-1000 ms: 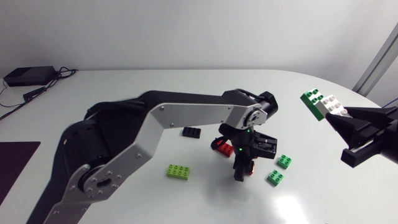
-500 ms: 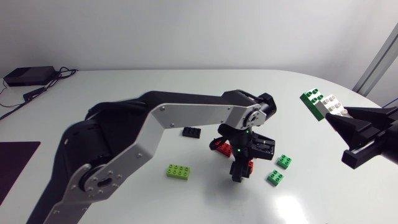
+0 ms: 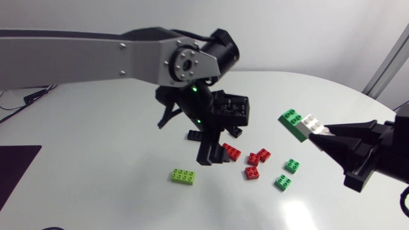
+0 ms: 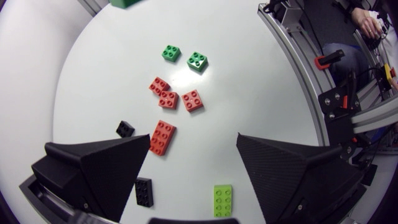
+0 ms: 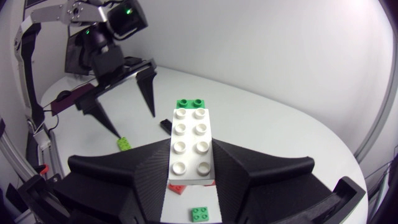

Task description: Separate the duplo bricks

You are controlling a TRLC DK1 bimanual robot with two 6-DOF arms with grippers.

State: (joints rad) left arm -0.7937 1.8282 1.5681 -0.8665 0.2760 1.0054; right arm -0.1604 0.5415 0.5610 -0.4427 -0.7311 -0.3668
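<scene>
Bright, even, from overhead, with only faint soft shadows on table (image 3: 77, 128) under left arm (image 3: 83, 48) and beside red bricks (image 3: 231, 151). In left wrist view a pale glare patch on table by green bricks (image 4: 171, 53), table edge bowed hard by fisheye, black fingers (image 4: 99, 168) near featureless. In right wrist view white brick (image 5: 191, 146) lit strongly on top, softly shaded between knobs; green lamp (image 5: 129, 9) aglow on left arm.

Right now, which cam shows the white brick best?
Right wrist view: white brick, eight studs up, clamped in the right claw, green brick attached ahead. Head view shows it small, from the side. Left wrist view doesn't show it.
</scene>
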